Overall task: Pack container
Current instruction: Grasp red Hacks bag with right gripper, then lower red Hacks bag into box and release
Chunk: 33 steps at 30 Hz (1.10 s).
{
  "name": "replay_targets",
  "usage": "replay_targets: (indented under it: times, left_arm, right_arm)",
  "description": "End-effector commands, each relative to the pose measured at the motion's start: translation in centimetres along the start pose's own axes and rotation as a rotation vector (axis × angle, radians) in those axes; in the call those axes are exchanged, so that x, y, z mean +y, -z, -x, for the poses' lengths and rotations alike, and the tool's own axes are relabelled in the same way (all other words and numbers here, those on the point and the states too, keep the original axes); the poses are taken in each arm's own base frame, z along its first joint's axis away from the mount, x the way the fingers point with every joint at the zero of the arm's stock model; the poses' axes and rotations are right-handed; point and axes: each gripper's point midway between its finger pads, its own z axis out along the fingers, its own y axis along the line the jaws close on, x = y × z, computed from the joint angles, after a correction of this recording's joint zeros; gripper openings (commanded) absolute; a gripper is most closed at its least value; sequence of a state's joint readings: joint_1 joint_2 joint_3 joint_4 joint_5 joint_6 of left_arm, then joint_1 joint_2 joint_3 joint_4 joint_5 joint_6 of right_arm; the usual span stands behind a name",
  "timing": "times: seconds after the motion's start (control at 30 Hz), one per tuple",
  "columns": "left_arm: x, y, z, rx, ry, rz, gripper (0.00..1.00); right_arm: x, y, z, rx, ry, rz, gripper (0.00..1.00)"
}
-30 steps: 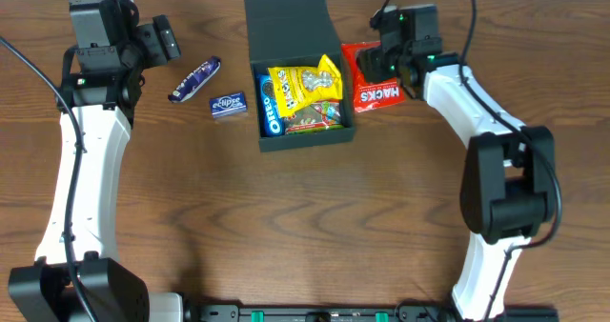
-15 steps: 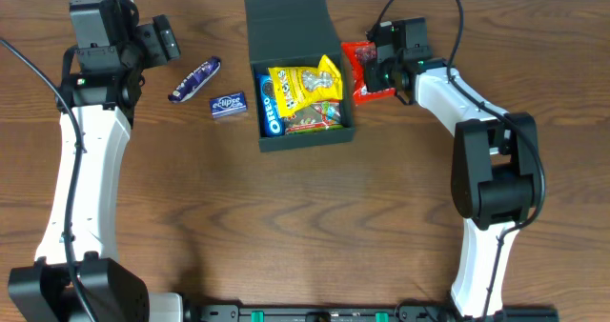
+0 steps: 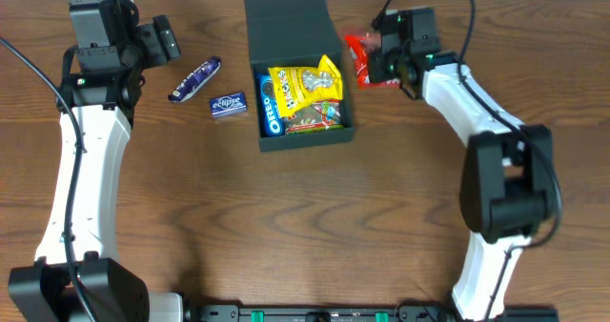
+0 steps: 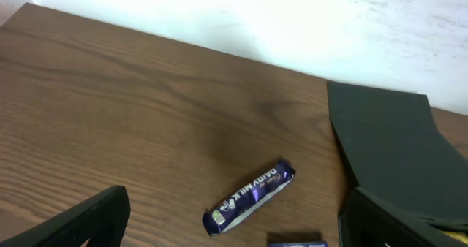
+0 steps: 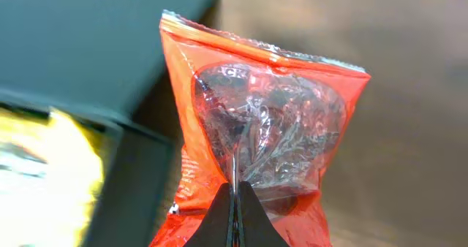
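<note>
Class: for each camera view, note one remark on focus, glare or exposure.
Overhead: evenly lit, container sharp. Left wrist: chocolate bar crisp, back wall washed out. Right wrist: red packet, pinched in the right end effector, sharp with glints on its film; background blurred.

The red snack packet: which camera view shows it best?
The right wrist view. The red packet fills the picture there, pinched at its lower edge by the right fingers. The overhead view shows it small, beside the container, partly hidden by the right arm. The left wrist view does not show it.
</note>
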State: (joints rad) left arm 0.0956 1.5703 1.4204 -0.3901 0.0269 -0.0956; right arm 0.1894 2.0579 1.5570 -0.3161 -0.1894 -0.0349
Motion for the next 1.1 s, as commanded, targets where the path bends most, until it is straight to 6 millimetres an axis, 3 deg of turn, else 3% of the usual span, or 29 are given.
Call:
replay_targets:
  times: [0.0,0.1,0.2,0.4,0.53,0.8,1.07]
  left_arm:
    - [0.0,0.6,0.6,-0.017,-0.010,-0.008,0.95]
    - [0.0,0.6,0.6,-0.017,-0.011,-0.008,0.95]
    - [0.0,0.6,0.6,-0.017,-0.011,-0.008,0.95]
    - [0.0,0.6,0.7,-0.020,-0.011,-0.007,0.95]
    - [0.0,0.6,0.8,-0.024,-0.011,-0.008,0.95]
    - [0.0,0.6,0.7,-0.021,-0.011,-0.008,0.95]
    - [0.0,0.6,0.7,-0.020,-0.011,-0.008,0.95]
  right_arm:
    - [3.0,5.2,5.2,-0.148,0.128,0.039,0.01]
    - [7.5,7.4,6.5,-0.211,0.322,0.160,0.01]
    - [11.5,7.9,5.9,-0.231,0.512,0.274,0.01]
    - [15.8,7.5,0.6,-0.152,0.848,0.466,0.01]
    - [15.7,6.5,-2.9,-0.049,0.916,0.529,0.01]
    - [16.6,4.3,-6.6,0.009,0.937,0.662,0.01]
    - [15.6,1.0,-9.8,0.092,0.969,0.670,0.01]
